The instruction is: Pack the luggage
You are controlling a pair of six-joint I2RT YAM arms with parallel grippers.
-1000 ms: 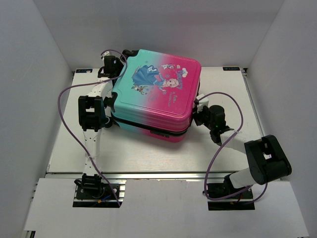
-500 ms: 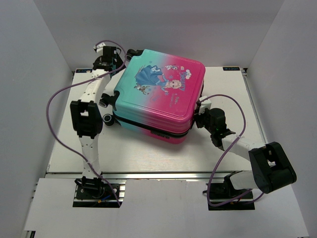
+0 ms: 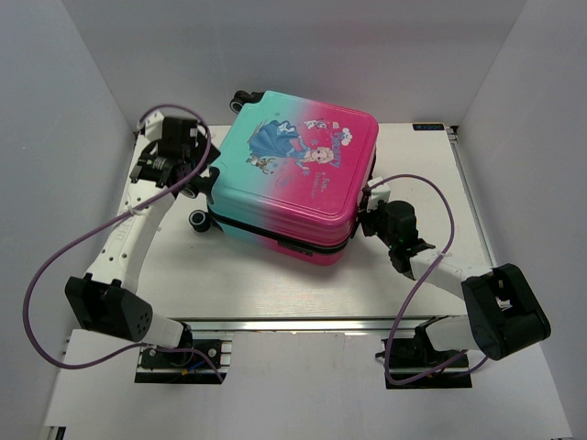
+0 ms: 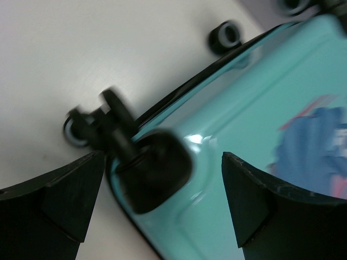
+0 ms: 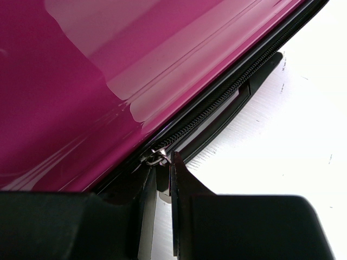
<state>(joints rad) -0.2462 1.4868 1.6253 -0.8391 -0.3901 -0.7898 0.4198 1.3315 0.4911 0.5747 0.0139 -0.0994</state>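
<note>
The closed suitcase (image 3: 293,174) lay mid-frame. Left gripper (image 4: 162,157) stood spread beside a wheel (image 4: 78,130); right gripper (image 5: 160,168) pinched the zipper pull (image 5: 156,158).

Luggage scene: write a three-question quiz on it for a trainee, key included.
1. True or false: the luggage lies closed on the table.
2. Choose one. The left pincer is: A) shut on a handle; B) open, near a caster at the teal end; C) resting on the pink end.
3. Fill in: the right pincer has its tips closed at the ______ on the pink side.

Key: 1 true; 2 B; 3 zipper pull.
</note>
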